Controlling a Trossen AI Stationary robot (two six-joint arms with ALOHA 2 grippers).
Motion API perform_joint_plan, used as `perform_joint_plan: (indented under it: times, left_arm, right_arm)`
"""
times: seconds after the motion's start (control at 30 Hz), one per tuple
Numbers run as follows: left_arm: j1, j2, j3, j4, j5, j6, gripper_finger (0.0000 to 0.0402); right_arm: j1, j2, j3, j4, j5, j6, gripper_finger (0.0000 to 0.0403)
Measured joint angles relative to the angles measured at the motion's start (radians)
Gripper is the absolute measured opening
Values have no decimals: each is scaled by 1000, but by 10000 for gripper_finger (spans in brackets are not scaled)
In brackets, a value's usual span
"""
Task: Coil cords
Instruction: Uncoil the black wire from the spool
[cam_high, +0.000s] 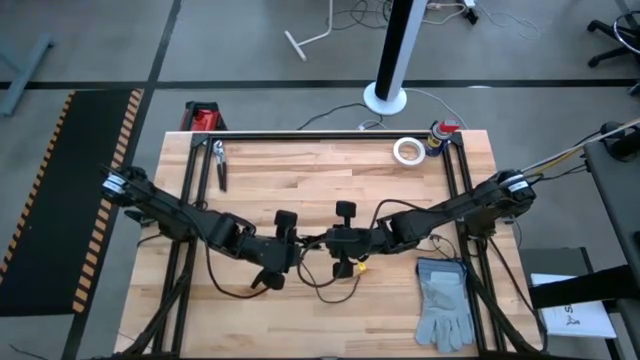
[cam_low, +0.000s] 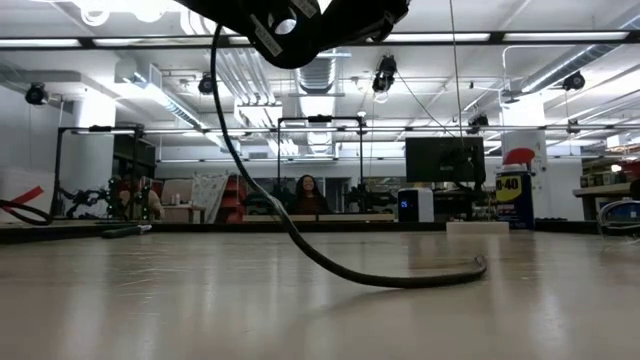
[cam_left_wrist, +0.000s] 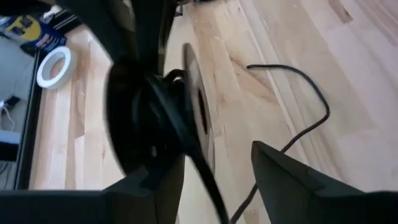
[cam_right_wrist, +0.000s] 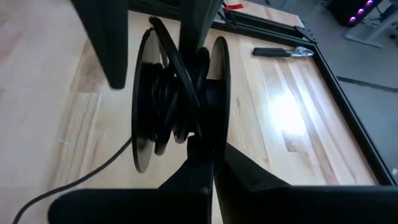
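Note:
A black spool with two thin round flanges is held above the middle of the table, and the black cord is wound between them. My right gripper is shut on the spool. My left gripper faces it from the table's left, open, with its fingers on either side of the spool's edge. The cord's free length drops between those fingers and hangs to the table, lying there in loose curves. My right gripper pinches the rim of one flange between its two fingers, coming level from the table's right. The spool stands on edge, lifted clear of the table. My left gripper has the cord running past the inner side of one finger; I cannot tell whether it touches.
A white tape roll and a spray can stand at the far right. Pliers lie at the far left. A grey glove lies at the near right. A small yellow thing lies under the right gripper.

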Motion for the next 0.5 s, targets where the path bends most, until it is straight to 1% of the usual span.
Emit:
perform_joint_plan:
  times: [0.17,0.4,0.5]
  left_arm:
    - [1,-29,1,-26,-40,-19,166]
    - [-5,-53,32,-78,-42,-39,134]
    - [-13,-52,36,-114,-41,-65,122]
  right_arm:
    - [0,0,0,-22,8,1,0]
    - [2,0,-2,-33,53,7,0]
    - [2,0,-2,-41,57,9,0]
